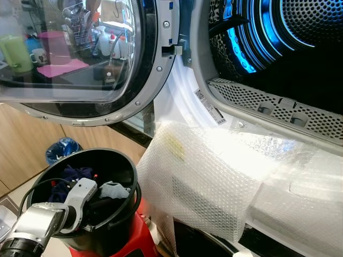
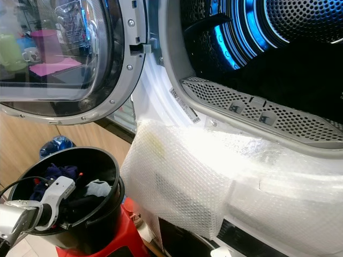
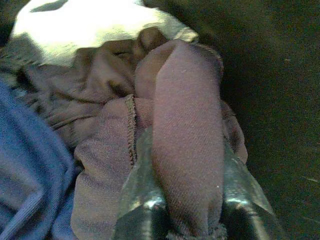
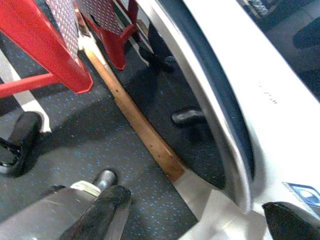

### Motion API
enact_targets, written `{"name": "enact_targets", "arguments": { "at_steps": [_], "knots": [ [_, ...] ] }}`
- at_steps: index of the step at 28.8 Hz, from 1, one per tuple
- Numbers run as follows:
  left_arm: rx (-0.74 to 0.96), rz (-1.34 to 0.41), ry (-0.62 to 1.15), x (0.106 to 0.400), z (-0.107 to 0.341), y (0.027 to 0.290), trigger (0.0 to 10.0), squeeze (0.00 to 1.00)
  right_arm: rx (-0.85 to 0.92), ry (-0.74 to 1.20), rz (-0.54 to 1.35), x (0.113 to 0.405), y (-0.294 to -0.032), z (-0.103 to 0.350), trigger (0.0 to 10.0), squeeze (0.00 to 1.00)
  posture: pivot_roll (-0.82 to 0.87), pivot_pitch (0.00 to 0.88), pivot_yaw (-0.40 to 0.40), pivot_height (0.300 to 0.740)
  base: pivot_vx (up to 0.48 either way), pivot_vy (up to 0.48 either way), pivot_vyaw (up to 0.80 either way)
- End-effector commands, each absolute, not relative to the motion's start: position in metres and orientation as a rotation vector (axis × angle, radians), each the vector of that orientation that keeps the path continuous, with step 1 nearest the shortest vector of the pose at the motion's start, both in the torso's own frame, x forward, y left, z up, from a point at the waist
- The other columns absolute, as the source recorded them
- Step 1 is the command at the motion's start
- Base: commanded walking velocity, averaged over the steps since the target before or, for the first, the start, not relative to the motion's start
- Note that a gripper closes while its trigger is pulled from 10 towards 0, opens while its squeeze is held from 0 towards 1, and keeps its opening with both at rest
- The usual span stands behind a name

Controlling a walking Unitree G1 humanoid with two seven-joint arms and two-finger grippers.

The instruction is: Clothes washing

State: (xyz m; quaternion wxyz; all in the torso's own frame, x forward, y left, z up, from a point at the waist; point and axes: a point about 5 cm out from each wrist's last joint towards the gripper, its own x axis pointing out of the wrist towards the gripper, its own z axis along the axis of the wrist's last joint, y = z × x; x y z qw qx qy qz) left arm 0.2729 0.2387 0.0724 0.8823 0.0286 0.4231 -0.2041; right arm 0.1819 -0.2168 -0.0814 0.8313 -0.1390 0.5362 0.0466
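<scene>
A black bucket [image 1: 53,170] of laundry stands on a red stool [image 1: 146,235] below the washer's open round door [image 1: 75,53]. Dark blue clothes [image 1: 75,174] and a pale grey piece [image 1: 113,188] lie inside. My left gripper [image 1: 102,206] reaches down into the bucket. In the left wrist view it [image 3: 187,205] is shut on a fold of dark maroon cloth [image 3: 185,125], beside a blue garment [image 3: 25,165] and a light cloth [image 3: 90,25]. The drum [image 1: 289,48], lit blue, gapes at the upper right. My right gripper [image 4: 195,215] hangs open near the floor.
Bubble wrap [image 1: 214,171] covers the washer's front under the drum opening. A blue bag [image 1: 61,149] lies on the floor behind the bucket, by wooden cabinets [image 1: 21,144]. Beneath the right arm are the red stool legs [image 4: 45,45] and a wooden strip [image 4: 140,125].
</scene>
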Motion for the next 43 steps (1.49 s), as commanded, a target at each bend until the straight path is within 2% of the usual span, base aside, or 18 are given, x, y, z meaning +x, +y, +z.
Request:
{"name": "enact_targets", "arguments": {
  "at_steps": [1,4,9,13,17,22,28,33,37,43],
  "knots": [
    [0.007,-0.455,0.936,0.263,0.062,0.233,0.0,0.0,-0.305,1.15,0.097,0.18,-0.222,-0.081,10.0,0.0,-0.01,0.029,-0.077,0.74,0.0,0.0,0.0],
    [-0.02,-0.517,0.955,0.25,0.062,0.234,0.0,0.0,-0.317,1.141,0.105,0.185,-0.224,-0.078,10.0,0.0,0.01,0.032,-0.086,0.74,0.0,0.0,0.0],
    [-0.008,-0.544,0.94,0.246,0.07,0.241,0.0,0.0,-0.31,1.127,0.123,0.192,-0.218,-0.076,10.0,0.0,0.02,0.029,-0.085,0.74,0.0,0.0,0.0],
    [0.037,-0.574,0.906,0.244,0.085,0.256,0.0,0.0,-0.284,1.098,0.138,0.2,-0.206,-0.074,10.0,0.0,0.05,0.038,-0.075,0.74,0.0,0.0,0.0],
    [0.119,-0.495,0.864,0.243,0.112,0.284,0.0,0.0,-0.259,1.084,0.164,0.203,-0.194,-0.075,10.0,0.0,0.07,0.047,-0.064,0.74,0.0,0.0,0.0],
    [0.124,-0.495,0.836,0.236,0.135,0.295,0.0,0.0,-0.218,1.078,0.162,0.203,-0.186,-0.076,10.0,0.0,0.1,0.049,-0.043,0.74,0.0,0.0,0.0],
    [0.178,-0.73,0.814,0.214,0.171,0.292,0.0,0.0,-0.179,1.075,0.167,0.202,-0.18,-0.077,10.0,0.0,0.13,0.041,-0.022,0.74,0.0,0.0,0.0],
    [0.187,-1.04,0.828,0.188,0.191,0.285,0.0,0.0,-0.155,1.079,0.202,0.201,-0.169,-0.078,10.0,0.0,0.15,0.024,-0.003,0.74,0.0,0.0,0.0],
    [0.141,-1.16,0.762,0.186,0.206,0.275,0.0,0.0,-0.131,1.077,0.209,0.201,-0.163,-0.079,10.0,0.0,0.15,0.012,0.004,0.74,0.0,0.0,0.0],
    [0.232,-1.397,0.657,0.199,0.239,0.241,0.0,0.0,-0.086,1.076,0.203,0.201,-0.158,-0.079,10.0,0.0,0.15,0.0,0.021,0.74,0.0,0.0,0.0]
  ]
}}
